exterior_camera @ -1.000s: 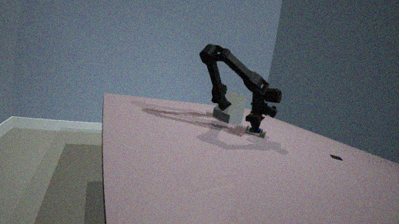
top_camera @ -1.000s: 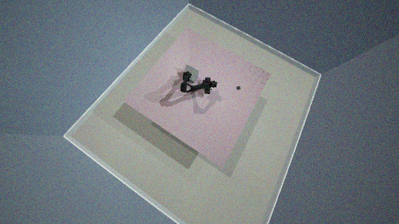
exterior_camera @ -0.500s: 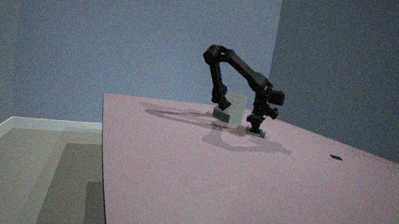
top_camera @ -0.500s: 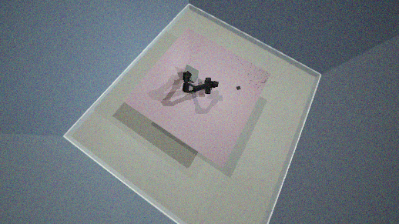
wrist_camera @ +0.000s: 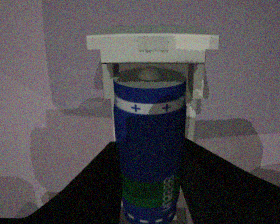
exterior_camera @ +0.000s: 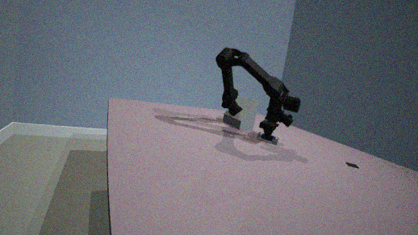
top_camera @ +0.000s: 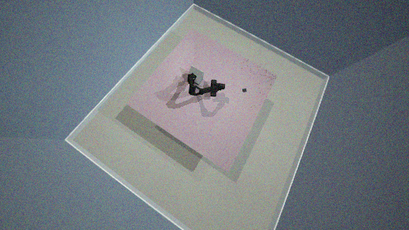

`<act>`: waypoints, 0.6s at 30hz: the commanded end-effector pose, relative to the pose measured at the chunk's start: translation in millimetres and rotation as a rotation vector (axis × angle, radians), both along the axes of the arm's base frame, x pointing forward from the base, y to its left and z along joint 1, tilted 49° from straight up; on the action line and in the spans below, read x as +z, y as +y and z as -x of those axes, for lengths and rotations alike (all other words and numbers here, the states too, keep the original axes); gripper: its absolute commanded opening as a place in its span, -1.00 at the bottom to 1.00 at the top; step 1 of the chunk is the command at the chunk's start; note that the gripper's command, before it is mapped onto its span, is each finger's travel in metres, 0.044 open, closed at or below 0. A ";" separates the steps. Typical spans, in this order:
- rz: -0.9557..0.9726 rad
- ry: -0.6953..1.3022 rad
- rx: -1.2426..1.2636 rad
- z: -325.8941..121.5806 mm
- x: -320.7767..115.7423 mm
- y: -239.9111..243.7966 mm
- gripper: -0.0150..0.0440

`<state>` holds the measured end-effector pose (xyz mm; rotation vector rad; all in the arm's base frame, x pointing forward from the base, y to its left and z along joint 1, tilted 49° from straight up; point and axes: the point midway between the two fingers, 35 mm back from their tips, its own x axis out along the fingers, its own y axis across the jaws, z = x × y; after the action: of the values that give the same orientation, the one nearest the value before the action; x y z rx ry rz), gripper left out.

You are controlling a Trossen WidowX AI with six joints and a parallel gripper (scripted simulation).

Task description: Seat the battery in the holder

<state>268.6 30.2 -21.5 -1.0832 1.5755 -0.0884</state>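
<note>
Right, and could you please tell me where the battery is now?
In the wrist view, the battery is between the hand's fingers, its terminal end nearest the holder's pale lip.

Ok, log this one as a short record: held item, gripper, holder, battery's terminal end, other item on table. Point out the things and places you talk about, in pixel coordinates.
held item: blue battery (wrist_camera: 150,135), green band
gripper: shut on the battery (exterior_camera: 268,136) (wrist_camera: 150,170)
holder: pale, around and beyond the battery (wrist_camera: 153,47)
terminal end: toward the lip; seating unclear
other item: small dark flat piece (top_camera: 244,90) (exterior_camera: 352,165), apart from the arm
</note>
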 end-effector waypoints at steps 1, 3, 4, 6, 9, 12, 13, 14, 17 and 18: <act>0.011 0.005 -0.006 -2.1 -0.4 -0.5 -0.20; 0.011 0.006 -0.007 -3.4 -0.9 0.3 -0.20; 0.011 0.006 -0.008 -4.1 -1.1 0.7 -0.20; 0.011 0.007 -0.008 -5.4 -1.6 1.4 -0.20; 0.011 0.008 -0.010 -7.4 -2.3 2.6 -0.20; 0.012 0.011 -0.012 -8.8 -2.8 3.4 -0.20; 0.013 0.012 -0.013 -9.2 -3.0 3.6 -0.20; 0.013 0.013 -0.014 -9.5 -3.1 3.8 -0.20; 0.014 0.015 -0.016 -10.0 -3.2 4.1 -0.20; 0.014 0.015 -0.016 -10.0 -3.1 4.1 -0.20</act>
<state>276.9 34.2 -24.3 -1.0858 1.5950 -0.0969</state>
